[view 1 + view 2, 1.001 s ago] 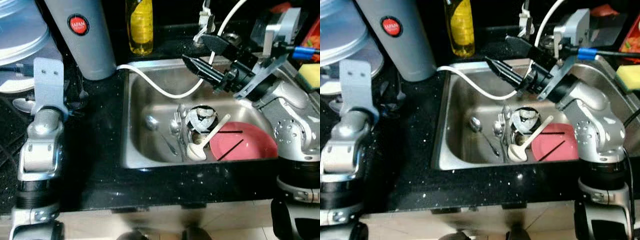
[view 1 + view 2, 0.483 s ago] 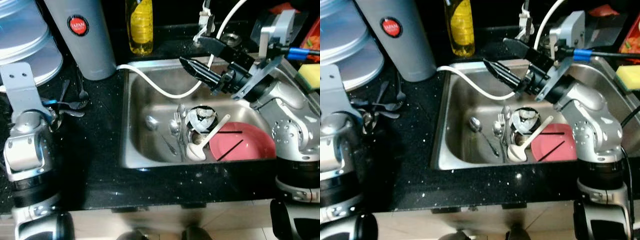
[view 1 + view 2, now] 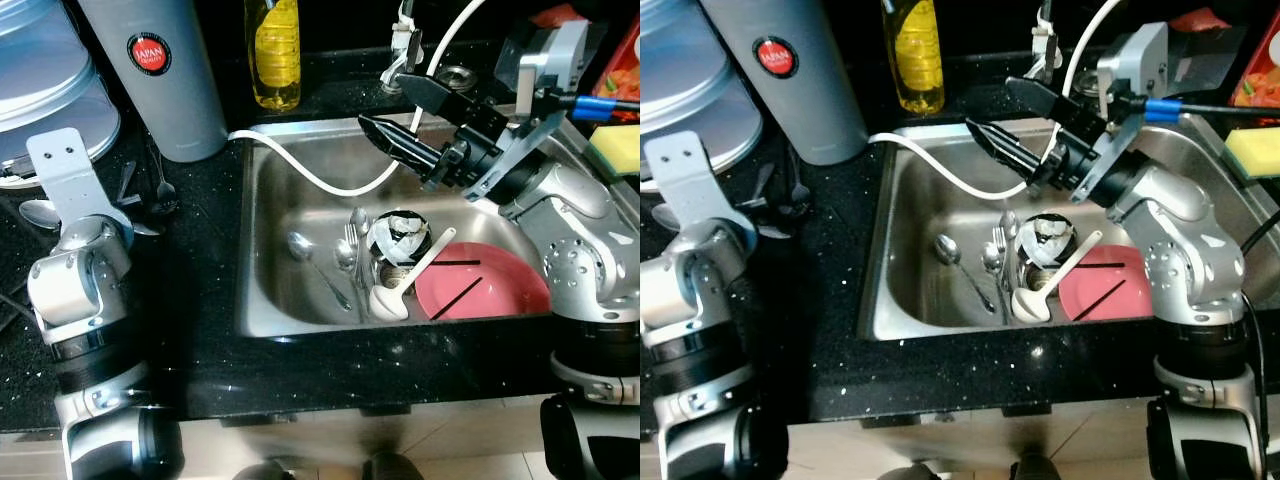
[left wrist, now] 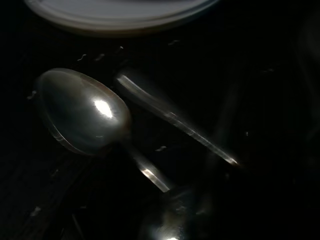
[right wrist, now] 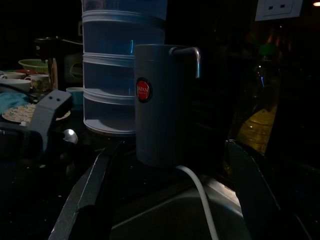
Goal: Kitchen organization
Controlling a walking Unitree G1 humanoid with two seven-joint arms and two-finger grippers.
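Black speckled countertop (image 3: 200, 330) surrounds a stainless sink (image 3: 300, 190) set into it. Inside the basin: a pink plate (image 3: 490, 285) at the robot's right with two black chopsticks (image 3: 458, 296) lying across it; a small patterned bowl (image 3: 398, 238) just beside the plate; a white ladle-type spoon (image 3: 405, 285) leaning from the bowl down toward the front wall; a fork (image 3: 352, 245) and a metal spoon (image 3: 312, 262) on the basin floor to the left of the bowl. White hose (image 3: 320, 180) runs from the counter over the sink's back edge toward the tap area. Right gripper (image 3: 395, 120) hangs above the back of the sink, fingers spread apart, nothing between them; in its wrist view the two fingers frame a grey thermos jug (image 5: 160, 105) with a red round label, a stacked blue-tinted container (image 5: 122, 65) behind it. Yellow bottle (image 3: 273, 55) stands on the counter behind the sink, next to the jug. Yellow sponge (image 3: 615, 150) sits at the far right. Left arm is bent over the counter left of the sink; finger state cannot be told. Left wrist view, very dark: a tablespoon (image 4: 82, 110) lying on the counter, a second handle (image 4: 175, 122) beside it, a pale rim (image 4: 120, 12) beyond.
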